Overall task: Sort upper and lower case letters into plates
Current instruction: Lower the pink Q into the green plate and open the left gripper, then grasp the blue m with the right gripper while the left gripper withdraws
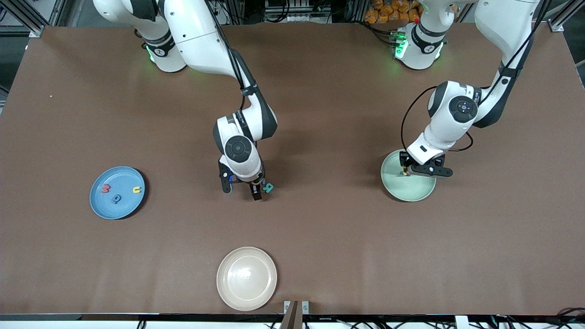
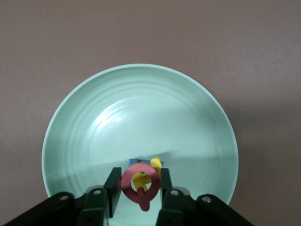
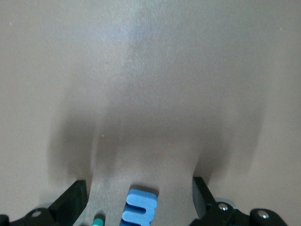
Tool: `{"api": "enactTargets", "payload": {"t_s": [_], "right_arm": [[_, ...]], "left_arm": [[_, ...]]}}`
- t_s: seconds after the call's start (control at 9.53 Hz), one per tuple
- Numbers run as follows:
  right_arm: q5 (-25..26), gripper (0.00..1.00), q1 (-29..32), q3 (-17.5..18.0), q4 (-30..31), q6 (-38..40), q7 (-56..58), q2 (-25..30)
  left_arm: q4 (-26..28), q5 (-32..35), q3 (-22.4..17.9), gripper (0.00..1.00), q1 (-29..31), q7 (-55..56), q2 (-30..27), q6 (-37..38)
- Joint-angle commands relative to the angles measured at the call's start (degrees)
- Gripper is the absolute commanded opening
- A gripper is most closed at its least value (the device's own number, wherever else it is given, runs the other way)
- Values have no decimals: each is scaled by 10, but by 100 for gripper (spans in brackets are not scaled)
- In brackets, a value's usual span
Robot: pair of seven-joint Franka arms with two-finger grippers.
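My left gripper (image 1: 405, 171) hangs low over the mint green plate (image 1: 413, 189) and is opening, with a red-pink ring-shaped letter (image 2: 140, 185) between its fingers. In the left wrist view, my left gripper (image 2: 139, 178) has a yellow letter (image 2: 155, 165) and a blue letter (image 2: 133, 162) lying in the plate (image 2: 141, 113) under it. My right gripper (image 1: 242, 186) is open and down at the table mid-way between the plates. In the right wrist view, a blue letter (image 3: 140, 208) lies between the fingers of my right gripper (image 3: 139, 186). A teal letter (image 1: 268, 187) lies beside it. The sky blue plate (image 1: 116, 208) holds a red-pink (image 1: 106, 188), a blue (image 1: 117, 198) and a yellow letter (image 1: 136, 189).
A cream-beige plate (image 1: 247, 278) sits near the table's front edge, nearer to the front camera than my right gripper. Brown table surface lies between the plates.
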State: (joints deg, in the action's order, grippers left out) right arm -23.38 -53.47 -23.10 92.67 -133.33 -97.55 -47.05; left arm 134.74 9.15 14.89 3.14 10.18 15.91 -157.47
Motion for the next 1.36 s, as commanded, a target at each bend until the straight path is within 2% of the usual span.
{"api": "enactTargets", "payload": {"t_s": [0.0,0.21,0.42,0.63,0.73,0.94,1.05,1.15,1.26], "right_arm": [[14,100,8,7,-14,5,-25,-1],[13,100,6,7,-17,1,-32,-2],[14,100,3,8,-17,0,-34,-3],[14,100,3,8,-17,-1,-34,-4],[13,100,2,8,-17,-1,-34,-4],[14,97,1,8,-17,-1,-34,-4],[12,27,1,8,-17,-3,-34,-4],[14,0,0,8,-17,-14,-39,-4],[14,0,0,9,-17,-18,-41,-4]], "left_arm": [[3,-18,8,59,6,-10,-1,-11],[1,-18,8,61,5,-5,-1,-11],[-7,-19,24,63,5,23,-4,-7],[-29,-19,45,76,1,63,-1,7],[-51,-19,51,98,-1,75,-1,40],[-90,-19,62,100,-19,112,2,87],[-114,-21,61,100,-40,140,10,103],[-154,-20,61,100,-65,176,33,126],[-186,-17,61,100,-87,212,56,138]]}}
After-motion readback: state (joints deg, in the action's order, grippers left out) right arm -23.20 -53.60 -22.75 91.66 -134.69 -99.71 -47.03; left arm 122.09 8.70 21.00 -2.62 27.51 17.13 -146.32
